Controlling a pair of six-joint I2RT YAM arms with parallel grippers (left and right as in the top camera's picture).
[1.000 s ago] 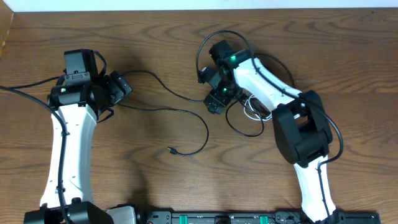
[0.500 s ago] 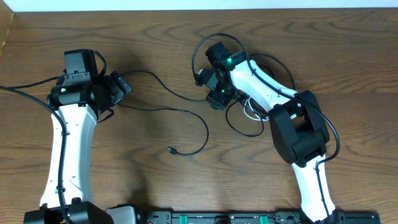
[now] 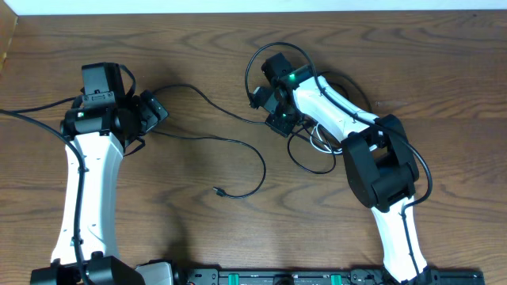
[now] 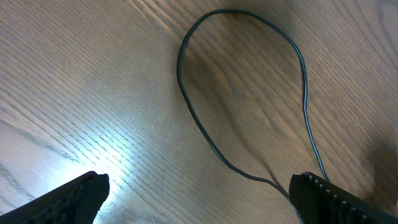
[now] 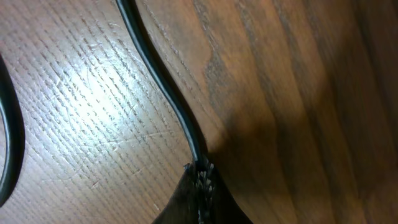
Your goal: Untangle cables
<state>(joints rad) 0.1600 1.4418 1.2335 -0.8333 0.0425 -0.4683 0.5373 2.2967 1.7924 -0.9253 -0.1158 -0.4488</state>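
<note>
my left gripper [image 4: 199,185] spread open over a black cable loop [image 4: 186,106], my right gripper [image 5: 201,182] clamped on a black cable [image 5: 158,81], white cable [image 3: 318,142] just beside it

On my left wrist feed I look down on a wood-grain tabletop [image 4: 74,68], with a bright patch of glare low on the left. A thin dark cable [image 4: 304,81] lies on it in one tall loop, rounded at the top of the frame. Its two strands draw together at the lower right, just beside one black fingertip [image 4: 339,198]; I cannot tell whether they touch it. The other fingertip sits in the lower left corner, well apart, so the left gripper [image 4: 202,196] stands wide.
</note>
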